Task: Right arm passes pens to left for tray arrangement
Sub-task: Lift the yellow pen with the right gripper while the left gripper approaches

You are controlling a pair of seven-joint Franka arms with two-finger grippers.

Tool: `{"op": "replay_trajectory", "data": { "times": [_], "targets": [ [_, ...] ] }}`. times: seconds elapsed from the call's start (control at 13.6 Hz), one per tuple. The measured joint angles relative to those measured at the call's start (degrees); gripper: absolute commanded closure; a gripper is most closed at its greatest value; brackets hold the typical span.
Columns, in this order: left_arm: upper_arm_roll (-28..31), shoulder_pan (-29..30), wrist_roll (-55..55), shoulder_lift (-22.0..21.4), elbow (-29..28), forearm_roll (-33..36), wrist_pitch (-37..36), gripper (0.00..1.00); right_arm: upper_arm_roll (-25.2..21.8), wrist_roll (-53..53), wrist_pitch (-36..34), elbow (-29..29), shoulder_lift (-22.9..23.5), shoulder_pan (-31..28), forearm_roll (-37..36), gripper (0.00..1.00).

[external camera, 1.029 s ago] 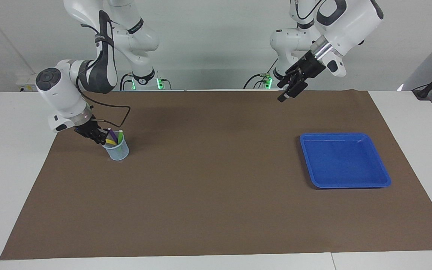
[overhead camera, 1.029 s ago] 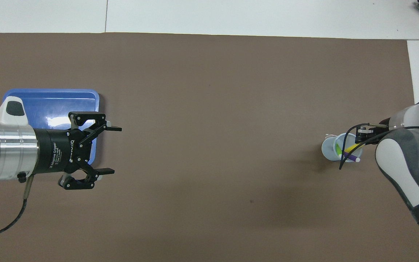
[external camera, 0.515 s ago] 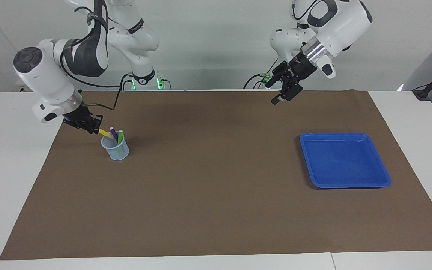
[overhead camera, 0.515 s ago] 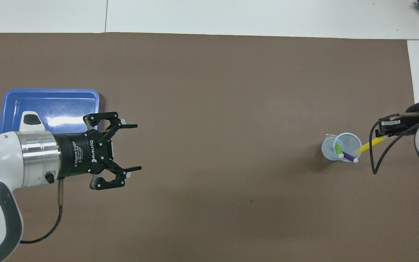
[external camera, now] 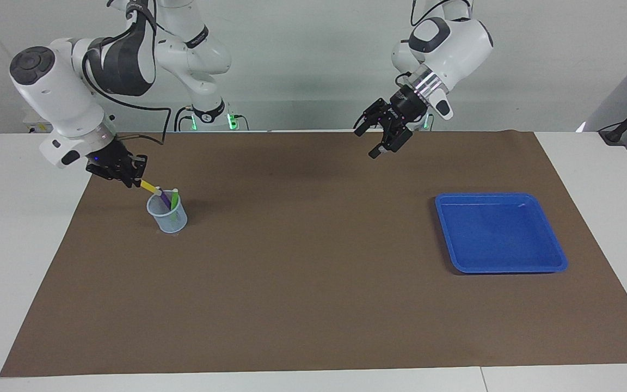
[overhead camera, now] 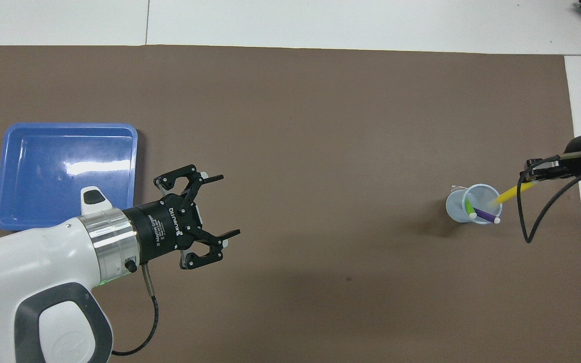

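My right gripper (external camera: pixel 135 179) (overhead camera: pixel 533 180) is shut on the upper end of the yellow pen (external camera: pixel 151 188) (overhead camera: pixel 511 193). The pen slants down, its lower tip at the rim of the pale blue mesh cup (external camera: pixel 167 213) (overhead camera: pixel 473 203). The purple pen (overhead camera: pixel 485 215) and the green pen (overhead camera: pixel 469 207) stand in the cup. My left gripper (external camera: pixel 369 139) (overhead camera: pixel 225 206) hangs open and empty in the air over the mat, between the cup and the blue tray (external camera: pixel 499 232) (overhead camera: pixel 66 174). The tray holds nothing.
A brown mat (external camera: pixel 313 261) covers most of the white table. The cup stands toward the right arm's end, the tray toward the left arm's end. A black cable (overhead camera: pixel 535 217) loops from the right wrist beside the cup.
My right gripper has risen from the cup, drawing the yellow pen up and out at a slant. My left arm has swung away from the tray toward the table's middle, still open.
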Motion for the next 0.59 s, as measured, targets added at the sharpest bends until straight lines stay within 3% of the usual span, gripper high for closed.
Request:
{"op": "replay_trajectory", "data": {
  "times": [0.37,0.59],
  "targets": [
    [0.11,-0.6,-0.39,0.0,-0.18,-1.47,0.57,0.0,0.55,2.16,-1.69,3.17,-0.95,0.45,5.87,1.0],
    [0.18,-0.6,-0.54,0.0,-0.18,-1.51,0.53,0.0,2.12,12.34,-1.95,3.9,-1.85,0.63,15.08,1.0]
  ]
}}
